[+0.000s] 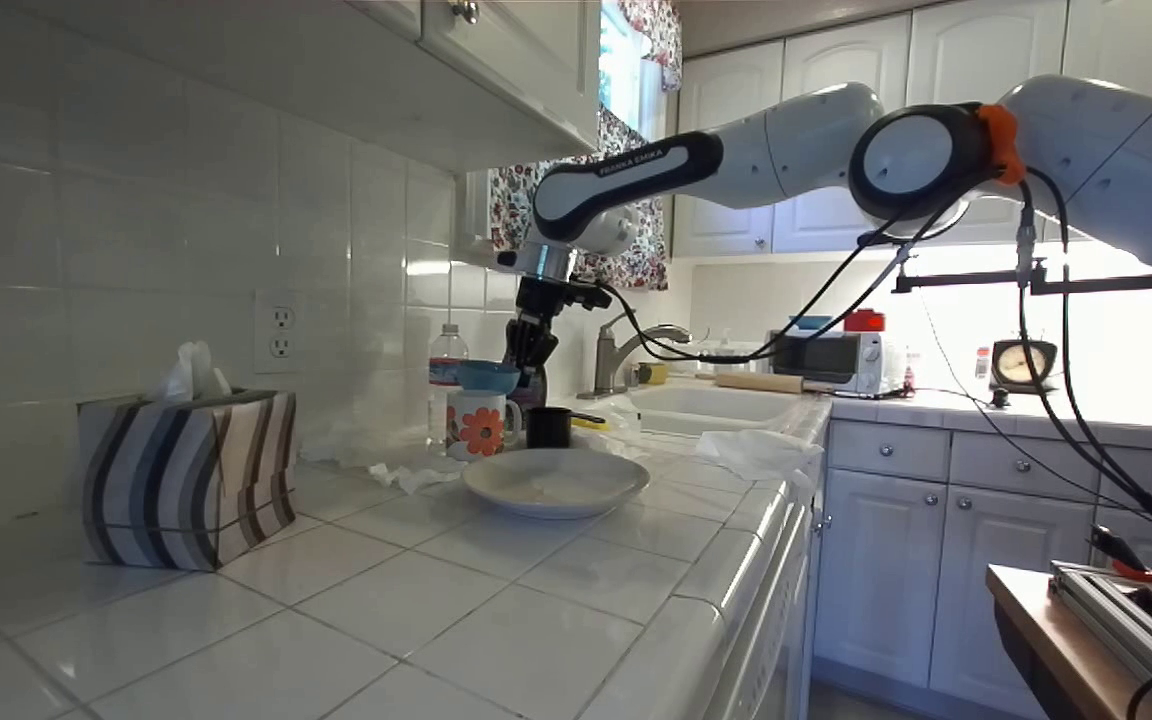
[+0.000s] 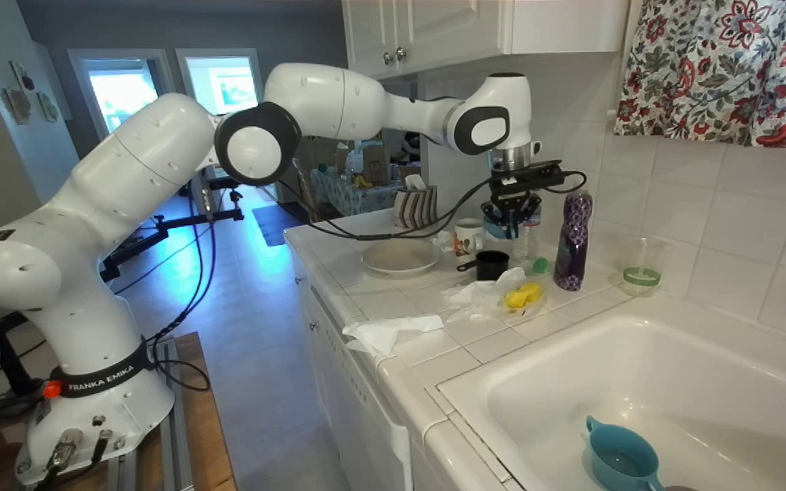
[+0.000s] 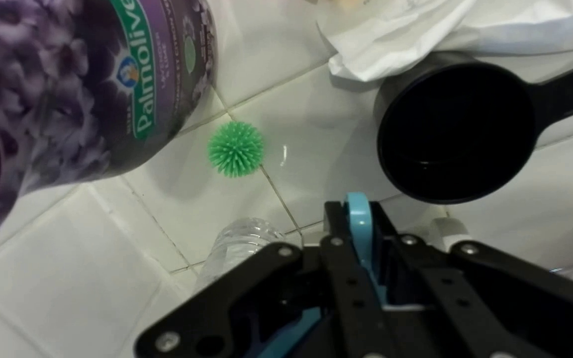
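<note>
Clearly, the black two-fingered claw (image 3: 357,208) is clamped on the handle of a light-blue rounded cup (image 1: 489,376); in the wrist view the handle's tip shows pinched tight within it. In an exterior view the cup's bowl appears right at the rim of a white mug with an orange flower (image 1: 476,425), though whether the two touch cannot be told.

Below the claw, on the white tiled worktop (image 1: 496,620), stands a round black measuring cup with a straight handle (image 3: 458,134), its mouth facing up. Crumpled white paper (image 3: 401,40) lies right beside it. A spiky green ball (image 3: 236,149) rests between the measuring cup and a purple, flower-printed Palmolive bottle (image 2: 574,245), which stands upright. Close to the mug is a clear plastic water bottle with a red-and-blue label (image 1: 443,370).

A shallow white plate (image 1: 556,485) sits near the mug, while a striped grey, brown and white tissue box (image 1: 151,480) stands well apart from the claw. Small yellow pieces (image 2: 524,295) lie beside the crumpled paper, and a blue-green cup with handles (image 2: 621,455) is inside the white sink (image 2: 536,389).
</note>
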You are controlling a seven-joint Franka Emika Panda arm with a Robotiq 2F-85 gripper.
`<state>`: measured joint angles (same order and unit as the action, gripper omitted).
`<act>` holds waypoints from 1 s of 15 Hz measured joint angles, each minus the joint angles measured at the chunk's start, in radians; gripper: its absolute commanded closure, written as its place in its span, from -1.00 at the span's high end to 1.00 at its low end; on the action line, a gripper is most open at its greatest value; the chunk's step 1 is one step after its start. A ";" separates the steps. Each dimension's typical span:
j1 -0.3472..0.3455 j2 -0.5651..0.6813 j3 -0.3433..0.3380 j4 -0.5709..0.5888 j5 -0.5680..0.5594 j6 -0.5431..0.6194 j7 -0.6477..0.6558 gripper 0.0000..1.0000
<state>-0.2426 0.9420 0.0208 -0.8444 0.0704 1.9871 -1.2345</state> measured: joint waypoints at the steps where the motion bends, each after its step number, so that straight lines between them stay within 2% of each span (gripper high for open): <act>1: 0.003 0.003 0.000 0.009 0.000 0.000 -0.001 -0.93; 15: 0.041 0.067 0.000 0.131 0.000 0.000 -0.035 -0.93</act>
<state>-0.2021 1.0092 0.0207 -0.7132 0.0704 1.9871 -1.2699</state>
